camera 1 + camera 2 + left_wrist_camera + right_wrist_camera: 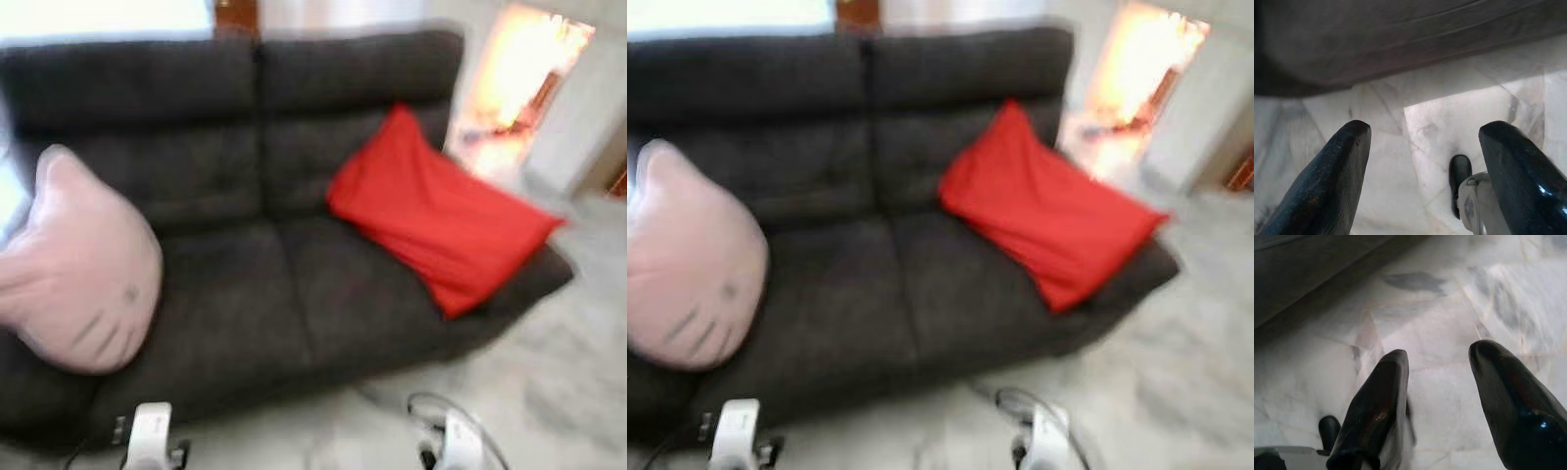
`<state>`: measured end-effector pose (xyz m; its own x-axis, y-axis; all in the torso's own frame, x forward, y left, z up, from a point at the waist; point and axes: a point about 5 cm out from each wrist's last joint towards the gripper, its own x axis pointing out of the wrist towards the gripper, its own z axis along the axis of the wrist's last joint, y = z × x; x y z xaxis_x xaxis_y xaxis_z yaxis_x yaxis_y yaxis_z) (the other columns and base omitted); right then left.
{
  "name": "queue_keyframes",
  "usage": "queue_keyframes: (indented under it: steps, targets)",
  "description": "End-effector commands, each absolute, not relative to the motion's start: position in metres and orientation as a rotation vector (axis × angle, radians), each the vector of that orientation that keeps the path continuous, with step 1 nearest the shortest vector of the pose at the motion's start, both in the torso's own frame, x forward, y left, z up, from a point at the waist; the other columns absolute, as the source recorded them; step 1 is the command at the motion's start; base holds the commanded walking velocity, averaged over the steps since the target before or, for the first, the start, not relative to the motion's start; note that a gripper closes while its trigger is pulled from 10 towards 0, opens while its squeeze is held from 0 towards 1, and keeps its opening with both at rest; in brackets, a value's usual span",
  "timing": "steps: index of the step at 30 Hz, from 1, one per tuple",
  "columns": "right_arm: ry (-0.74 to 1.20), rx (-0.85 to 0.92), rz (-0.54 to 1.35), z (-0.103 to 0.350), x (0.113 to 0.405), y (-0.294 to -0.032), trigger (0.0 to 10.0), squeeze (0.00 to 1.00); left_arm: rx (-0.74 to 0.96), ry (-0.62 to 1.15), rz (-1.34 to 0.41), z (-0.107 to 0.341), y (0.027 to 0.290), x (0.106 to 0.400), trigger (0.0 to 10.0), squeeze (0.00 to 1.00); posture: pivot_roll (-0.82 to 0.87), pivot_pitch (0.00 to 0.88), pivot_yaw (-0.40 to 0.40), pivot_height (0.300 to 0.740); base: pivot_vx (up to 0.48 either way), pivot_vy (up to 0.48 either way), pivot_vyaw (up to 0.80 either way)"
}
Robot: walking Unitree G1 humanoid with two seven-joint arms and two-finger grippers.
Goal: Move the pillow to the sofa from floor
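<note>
Dark grey two-seat sofa (245, 225) is standing on a pale marble floor (549, 392) w/ grey veining; head views are slightly blurred. Bright glare is showing beyond the sofa's right end, next to a white wall. A strip of brown wood is showing above the backrest, centre.

Red pillow (436, 211) is lying on the sofa's right seat, tilted, upper corner leaning against the backrest, lower corner reaching toward the right arm & front edge. Pink cat-face cushion (78, 269) is resting at the sofa's left end, against the arm.

Both arms are hanging low in front of the sofa's front edge; white wrists are showing at the bottom of the head views, cables looping beside the right one.

Left gripper (1422, 171) is pointing down at the marble floor just in front of the sofa base, fingers spread wide, holding nothing. Right gripper (1437, 396) is likewise pointing at the floor near the sofa's edge, fingers apart, holding nothing.
</note>
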<state>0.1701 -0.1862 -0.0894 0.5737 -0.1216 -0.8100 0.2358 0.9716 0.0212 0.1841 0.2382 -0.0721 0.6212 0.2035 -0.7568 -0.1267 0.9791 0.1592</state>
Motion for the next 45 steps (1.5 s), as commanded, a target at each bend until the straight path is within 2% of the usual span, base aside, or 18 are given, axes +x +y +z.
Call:
queue_keyframes:
  steps: [1, 20, 24, 45]
  targets:
    - [0.939, 0.119, -0.22, -0.089, 0.169, -0.192, 10.0, 0.0, 0.097, 0.881, 0.172, -0.072, 0.233, 0.187, 10.0, 0.0, 0.04, 0.0, -0.034, 0.74, 0.0, 0.0, -0.73]
    - [0.961, 0.105, -0.219, -0.091, 0.163, -0.197, 10.0, 0.0, 0.072, 0.882, 0.156, -0.075, 0.225, 0.185, 10.0, 0.0, 0.04, 0.0, -0.054, 0.74, 0.0, -0.038, -0.73]
    - [0.968, 0.102, -0.215, -0.092, 0.161, -0.198, 10.0, 0.0, 0.069, 0.887, 0.159, -0.076, 0.225, 0.183, 10.0, 0.0, 0.04, 0.0, -0.054, 0.74, 0.0, -0.293, -0.71]
    - [1.012, 0.098, -0.206, -0.097, 0.149, -0.198, 10.0, 0.0, 0.072, 0.892, 0.151, -0.076, 0.228, 0.182, 10.0, 0.0, 0.04, 0.0, -0.046, 0.74, 0.0, 0.0, -0.71]
